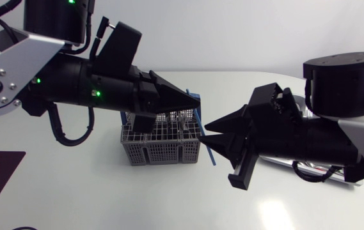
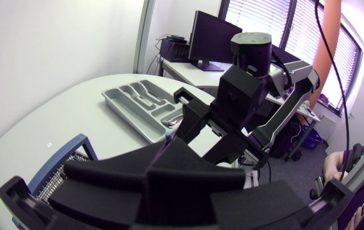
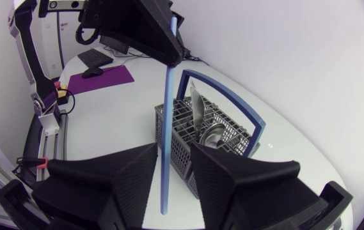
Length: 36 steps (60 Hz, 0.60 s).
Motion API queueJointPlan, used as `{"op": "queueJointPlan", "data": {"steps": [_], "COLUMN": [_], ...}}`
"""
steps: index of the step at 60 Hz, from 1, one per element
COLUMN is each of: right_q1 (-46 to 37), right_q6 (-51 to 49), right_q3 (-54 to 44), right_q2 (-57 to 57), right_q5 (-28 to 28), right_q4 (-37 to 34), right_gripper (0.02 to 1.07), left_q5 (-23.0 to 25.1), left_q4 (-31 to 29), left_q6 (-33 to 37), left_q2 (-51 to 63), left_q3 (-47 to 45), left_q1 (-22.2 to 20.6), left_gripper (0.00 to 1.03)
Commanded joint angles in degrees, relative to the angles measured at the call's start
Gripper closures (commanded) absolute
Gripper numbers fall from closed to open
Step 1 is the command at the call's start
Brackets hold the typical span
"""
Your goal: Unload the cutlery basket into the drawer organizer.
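Left gripper point(image 1: 193, 101) pinches the top end of a long blue stick point(image 3: 167, 96), which hangs down between the spread fingers of the right gripper point(image 3: 174, 150). Ahead of the right gripper, the grey cutlery basket point(image 3: 182, 137) stands on the counter point(image 3: 105, 121) with a spoon point(image 3: 210, 135) inside. The drawer organizer point(image 2: 114, 102) lies well apart from it.

The cutlery basket point(image 1: 161, 144) sits central on the bench point(image 1: 105, 198). At its 3 o'clock lies the drawer organizer point(image 2: 125, 114). From the left end effector point(image 1: 194, 101) above the basket, a utensil point(image 3: 166, 128) hangs between the right end effector's point(image 1: 207, 133) fingers.
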Motion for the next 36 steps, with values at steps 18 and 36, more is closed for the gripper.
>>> {"op": "queueJointPlan", "data": {"steps": [18,36], "right_q1": [-0.24,-3.4], "right_q6": [1.38,0.59], "right_q3": [0.37,-0.42], "right_q2": [1.38,-0.11], "right_q5": [-0.87,-1.13], "right_q4": [-1.02,-4.98], "right_gripper": [1.02,1.02], "left_q5": [0.77,0.77], "left_q4": [0.62,1.06], "left_q6": [-0.3,-3.29], "left_q2": [0.77,0.24], "left_q3": [1.63,5.94], "left_q1": [0.44,5.63], "left_gripper": [0.87,0.1]}}
